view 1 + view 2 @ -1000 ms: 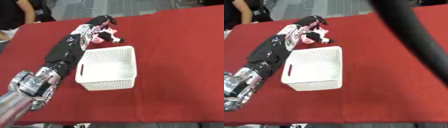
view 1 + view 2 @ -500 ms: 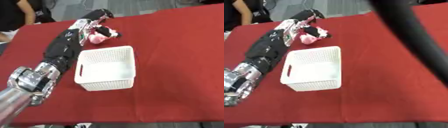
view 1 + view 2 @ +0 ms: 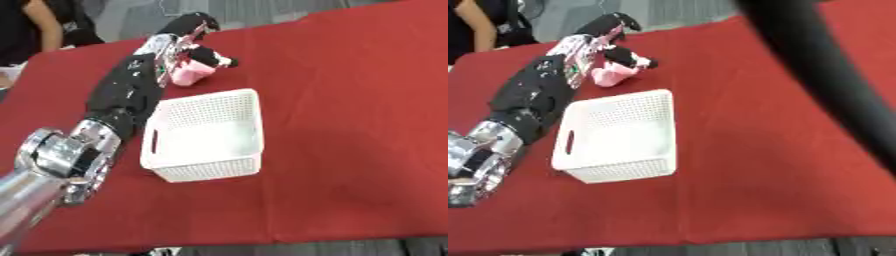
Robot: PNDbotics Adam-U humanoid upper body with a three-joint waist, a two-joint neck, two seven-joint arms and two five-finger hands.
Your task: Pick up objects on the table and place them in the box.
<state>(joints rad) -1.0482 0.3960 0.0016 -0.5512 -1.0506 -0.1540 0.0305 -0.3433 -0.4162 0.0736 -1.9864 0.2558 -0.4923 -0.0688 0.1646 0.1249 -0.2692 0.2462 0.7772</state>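
A pink object (image 3: pixel 191 72) with my left hand's dark thumb across its upper right lies on the red table (image 3: pixel 350 100), just past the far edge of the white box (image 3: pixel 206 134). My left arm stretches from the lower left across the table. My left hand (image 3: pixel 186 29) is over and just beyond the pink object, and may be touching it. The perforated white box shows nothing inside. My right hand is out of sight; only a blurred black stretch of the right arm (image 3: pixel 824 70) crosses the right eye view.
The red cloth ends at the near edge (image 3: pixel 262 242) and at the far edge (image 3: pixel 262 27). A person (image 3: pixel 35 27) stands beyond the far left corner. Open red cloth lies to the right of the box.
My left hand has shifted a little farther and to the left above the pink object. The pink object has stayed roughly in place by the box's far edge.
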